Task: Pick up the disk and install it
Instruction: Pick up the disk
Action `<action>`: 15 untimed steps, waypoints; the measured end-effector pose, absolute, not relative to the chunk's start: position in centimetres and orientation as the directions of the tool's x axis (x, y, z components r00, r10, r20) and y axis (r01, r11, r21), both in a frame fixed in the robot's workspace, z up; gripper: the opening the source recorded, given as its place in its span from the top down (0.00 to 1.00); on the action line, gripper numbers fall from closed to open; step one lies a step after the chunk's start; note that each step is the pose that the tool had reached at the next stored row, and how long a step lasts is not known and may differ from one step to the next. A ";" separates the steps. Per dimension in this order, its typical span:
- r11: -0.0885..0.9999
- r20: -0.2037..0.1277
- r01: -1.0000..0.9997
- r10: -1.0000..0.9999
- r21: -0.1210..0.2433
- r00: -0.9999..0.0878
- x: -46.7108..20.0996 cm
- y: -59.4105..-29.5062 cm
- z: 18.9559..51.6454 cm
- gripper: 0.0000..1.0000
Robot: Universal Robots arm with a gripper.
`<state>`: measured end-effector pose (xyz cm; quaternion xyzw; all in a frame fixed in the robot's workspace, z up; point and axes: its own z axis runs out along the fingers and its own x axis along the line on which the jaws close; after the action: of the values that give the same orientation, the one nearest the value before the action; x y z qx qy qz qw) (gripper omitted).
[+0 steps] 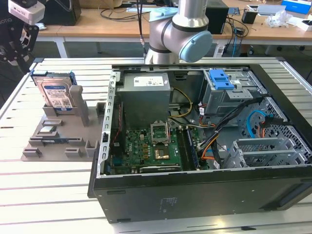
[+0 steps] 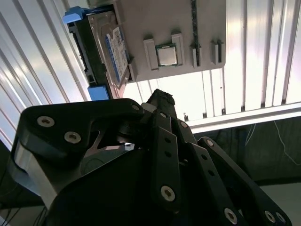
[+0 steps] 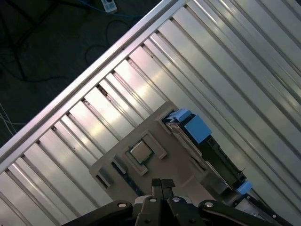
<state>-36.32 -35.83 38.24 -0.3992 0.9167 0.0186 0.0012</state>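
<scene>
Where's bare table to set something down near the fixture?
Bare slats on the exterior view's lower left, bordered by the grey fixture and the computer case. Crowded: the fixture, with the disk standing in it, and the case interior, full of cables.

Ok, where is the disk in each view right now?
Exterior view: the disk stands upright at the far end of the grey holder, on the exterior view's left.
Second wrist view: the disk sits at one end of the holder, label showing.
First wrist view: the disk runs along the holder's edge, seen edge-on.
Shared landmark: the square chip seated in the holder.
</scene>
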 end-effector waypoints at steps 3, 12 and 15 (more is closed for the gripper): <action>0.670 -0.017 -0.741 -0.741 0.033 -0.671 -36.3 -35.8 38.2 0.90; 0.613 -0.017 -0.790 -0.790 0.033 -0.613 -36.3 -35.8 38.2 0.90; 0.593 -0.017 -0.805 -0.805 0.033 -0.594 -36.3 -35.8 38.2 0.90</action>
<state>-36.32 -35.83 38.24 -0.4508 0.8924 0.0186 0.0001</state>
